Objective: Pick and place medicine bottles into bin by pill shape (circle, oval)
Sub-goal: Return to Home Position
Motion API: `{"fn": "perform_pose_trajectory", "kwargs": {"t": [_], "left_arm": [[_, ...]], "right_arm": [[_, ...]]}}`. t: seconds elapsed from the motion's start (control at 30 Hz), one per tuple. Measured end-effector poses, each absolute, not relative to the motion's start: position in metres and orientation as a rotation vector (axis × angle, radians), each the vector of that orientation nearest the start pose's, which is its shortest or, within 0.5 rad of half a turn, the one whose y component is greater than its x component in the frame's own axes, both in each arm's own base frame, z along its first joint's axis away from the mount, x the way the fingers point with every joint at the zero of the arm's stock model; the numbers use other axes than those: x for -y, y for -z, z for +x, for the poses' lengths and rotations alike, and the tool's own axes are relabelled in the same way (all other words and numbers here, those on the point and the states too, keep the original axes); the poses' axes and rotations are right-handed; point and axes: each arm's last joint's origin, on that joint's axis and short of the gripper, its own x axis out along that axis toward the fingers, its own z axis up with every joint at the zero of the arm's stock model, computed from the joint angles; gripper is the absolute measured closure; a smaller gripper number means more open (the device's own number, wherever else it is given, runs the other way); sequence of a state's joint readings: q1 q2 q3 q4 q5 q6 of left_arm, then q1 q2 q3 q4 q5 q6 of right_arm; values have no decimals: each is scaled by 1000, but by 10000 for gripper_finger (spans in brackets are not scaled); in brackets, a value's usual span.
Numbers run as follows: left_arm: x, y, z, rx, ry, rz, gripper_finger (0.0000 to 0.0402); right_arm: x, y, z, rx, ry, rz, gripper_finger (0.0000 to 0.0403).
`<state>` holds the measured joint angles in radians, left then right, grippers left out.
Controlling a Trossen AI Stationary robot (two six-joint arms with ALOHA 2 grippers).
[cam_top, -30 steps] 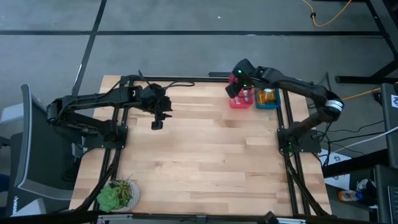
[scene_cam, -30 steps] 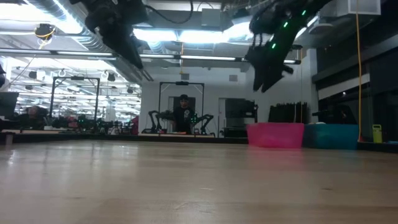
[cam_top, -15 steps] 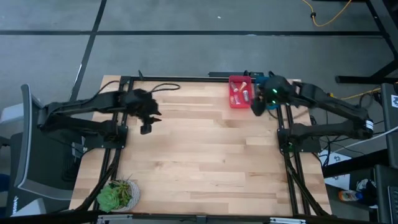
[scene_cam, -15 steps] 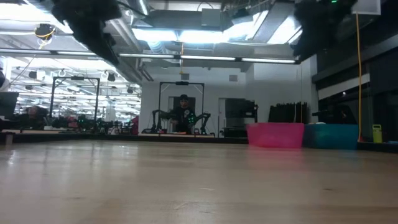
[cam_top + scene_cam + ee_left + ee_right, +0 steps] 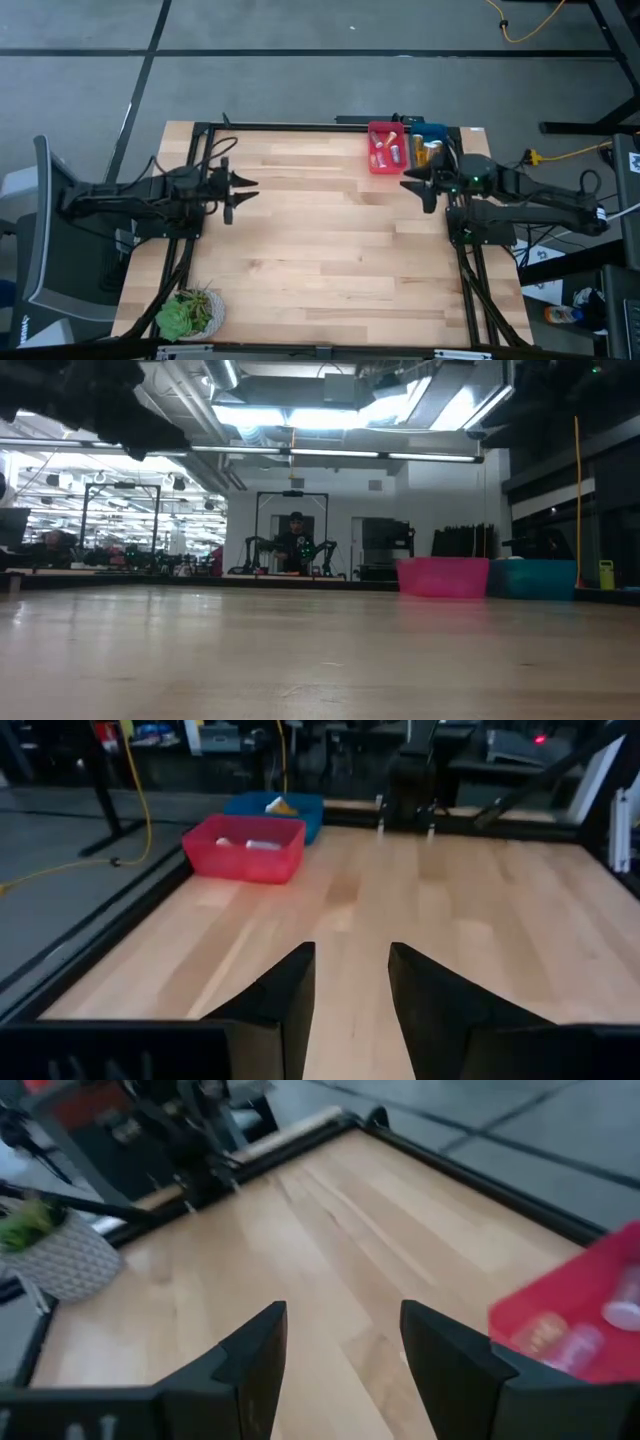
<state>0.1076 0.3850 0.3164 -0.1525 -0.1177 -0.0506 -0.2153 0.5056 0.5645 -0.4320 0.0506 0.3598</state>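
Over the left edge of the bench (image 5: 320, 250) the left jaws hang, fingers (image 5: 285, 995) parted, holding nothing. At the right edge, near the bins, the right jaws sit with fingers (image 5: 255, 1350) likewise apart and empty. The medicine bottles (image 5: 388, 150) lie in the red bin (image 5: 371, 160). Orange ones, as far as I can make out, lie in the blue bin (image 5: 430, 127) touching it. A potted plant (image 5: 185, 313) stands at the near-left corner.

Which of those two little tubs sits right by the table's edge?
The blue plastic bin, by the wooden table's right edge; the red plastic bin stands beside it, toward the middle.
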Motion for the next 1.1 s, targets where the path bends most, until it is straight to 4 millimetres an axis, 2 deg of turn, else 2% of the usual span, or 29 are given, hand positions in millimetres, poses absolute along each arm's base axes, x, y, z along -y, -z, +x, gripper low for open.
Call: {"fn": "perform_pose_trajectory", "kwargs": {"t": [0.27, 0.5, 1.1], "left_arm": [[-12, -199, 110, -99, -212, -73, 278], [-12, -173, 111, -53, -205, -71, 278], [-11, -161, 103, -96, -198, -84, 278]], "right_arm": [[24, -255, 111, -241, 301, 377, 205], [24, -257, 111, -225, 299, 378, 205], [24, -256, 111, -231, 299, 375, 205]]}}
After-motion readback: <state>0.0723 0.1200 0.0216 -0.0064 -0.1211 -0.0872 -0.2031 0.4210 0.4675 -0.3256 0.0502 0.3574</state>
